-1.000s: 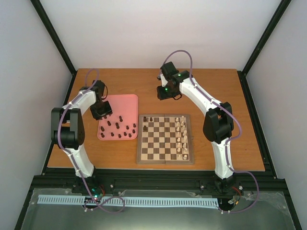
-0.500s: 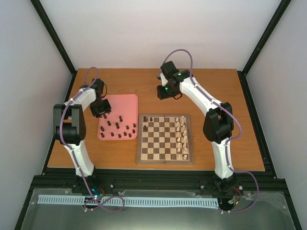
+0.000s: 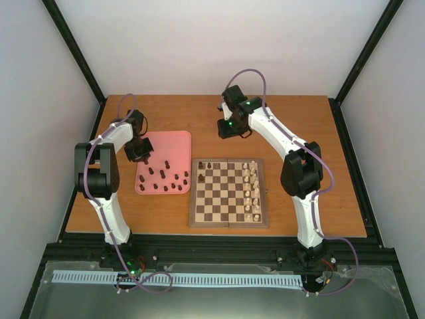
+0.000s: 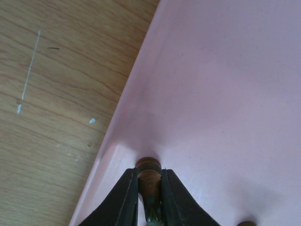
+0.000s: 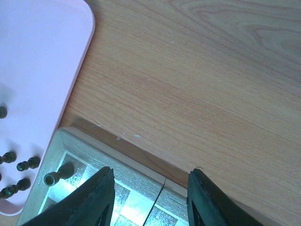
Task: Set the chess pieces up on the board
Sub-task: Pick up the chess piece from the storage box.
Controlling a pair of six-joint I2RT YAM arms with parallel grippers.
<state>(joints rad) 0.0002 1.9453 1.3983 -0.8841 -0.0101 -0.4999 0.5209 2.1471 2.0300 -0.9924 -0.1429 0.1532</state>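
My left gripper (image 3: 139, 152) is over the far left part of the pink tray (image 3: 174, 143). In the left wrist view it (image 4: 149, 173) is shut on a dark brown chess piece (image 4: 149, 165), whose base is at or just above the tray floor near the tray's edge. Several more dark pieces (image 3: 164, 179) stand on the tray. The board (image 3: 228, 218) holds a few dark pieces (image 3: 205, 165) at its far left corner and cream-white pieces along its right side. My right gripper (image 3: 229, 130) is open and empty above the board's far edge (image 5: 123, 160).
The right wrist view shows one dark piece (image 5: 56, 177) on the board's corner square and the pink tray's corner (image 5: 42, 66) with pieces (image 5: 27, 165) beside it. Bare wooden table (image 3: 299, 126) lies behind and to the right of the board.
My left gripper has shifted slightly toward the far left over the tray. The right arm has not moved.
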